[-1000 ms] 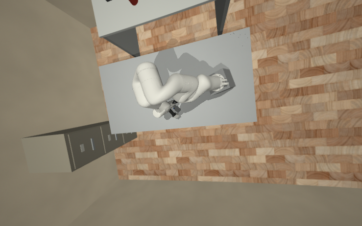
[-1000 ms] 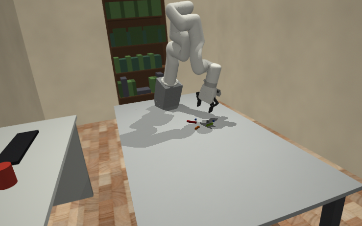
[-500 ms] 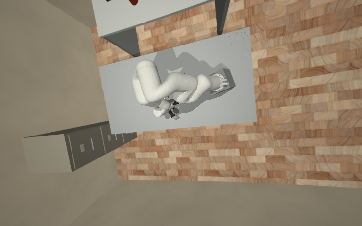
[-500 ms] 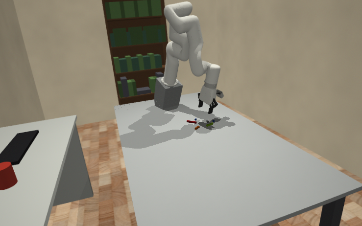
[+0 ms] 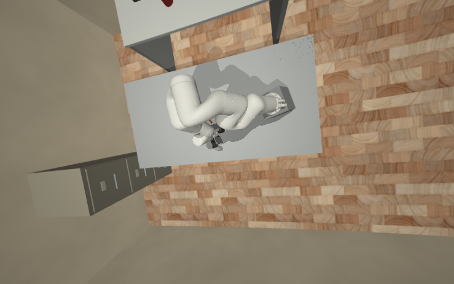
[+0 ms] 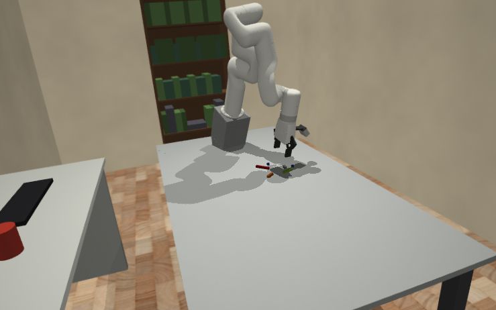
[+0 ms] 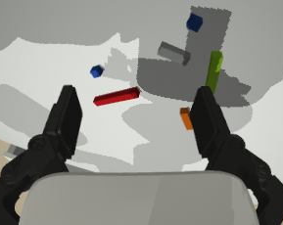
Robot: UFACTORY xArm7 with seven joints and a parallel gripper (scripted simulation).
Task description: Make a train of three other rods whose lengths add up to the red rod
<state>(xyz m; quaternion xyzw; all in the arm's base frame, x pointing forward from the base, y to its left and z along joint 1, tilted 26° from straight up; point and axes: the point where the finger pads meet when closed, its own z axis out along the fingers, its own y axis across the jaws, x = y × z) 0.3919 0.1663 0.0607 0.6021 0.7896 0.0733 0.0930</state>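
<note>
My gripper [image 7: 136,99] is open and empty, hanging above the rods; it also shows in the exterior view [image 6: 284,147]. In the wrist view a red rod [image 7: 116,97] lies flat on the grey table. A small blue rod [image 7: 97,71] lies just beyond it, apart from it. A second blue rod [image 7: 195,22] lies further back at the right. A grey rod [image 7: 172,52] lies in the arm's shadow. A lime rod [image 7: 214,69] lies to its right. An orange rod [image 7: 185,117] is partly hidden by my right finger. In the exterior view the red rod [image 6: 262,167], orange rod [image 6: 269,174] and lime rod [image 6: 287,170] show as a small cluster.
The arm's base block [image 6: 229,131] stands at the table's back edge. A bookshelf [image 6: 186,65] stands behind it. A second table at the left carries a red cylinder [image 6: 4,240] and black slabs [image 6: 20,200]. The wall runs close along the table's right side.
</note>
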